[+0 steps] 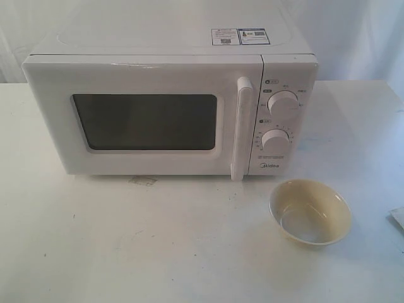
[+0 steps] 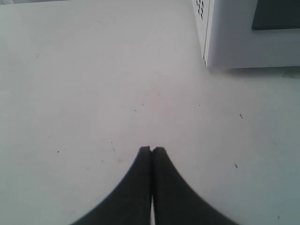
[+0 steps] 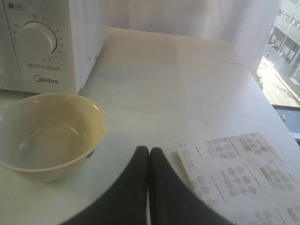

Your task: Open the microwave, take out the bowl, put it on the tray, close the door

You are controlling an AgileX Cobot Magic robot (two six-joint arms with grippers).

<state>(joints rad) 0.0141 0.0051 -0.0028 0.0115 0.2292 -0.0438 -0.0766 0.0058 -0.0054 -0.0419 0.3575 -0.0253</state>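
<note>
The white Midea microwave [image 1: 170, 104] stands at the back of the table, its door [image 1: 145, 120] closed, the vertical bar handle [image 1: 242, 129] beside two dials. The pale-yellow bowl [image 1: 310, 211] sits upright and empty on the bare table in front of the dial panel; it also shows as the bowl [image 3: 49, 135] in the right wrist view. No tray shows in any view. My left gripper [image 2: 152, 149] is shut with nothing in it, over bare table near the microwave's corner [image 2: 234, 37]. My right gripper [image 3: 149, 150] is shut and empty, just beside the bowl. Neither gripper appears in the exterior view.
A printed paper sheet [image 3: 239, 171] lies on the table next to my right gripper; its corner [image 1: 398, 218] peeks in at the exterior view's right edge. The table edge and a window [image 3: 281, 70] lie beyond it. A stain [image 1: 142, 181] marks the table in front of the microwave.
</note>
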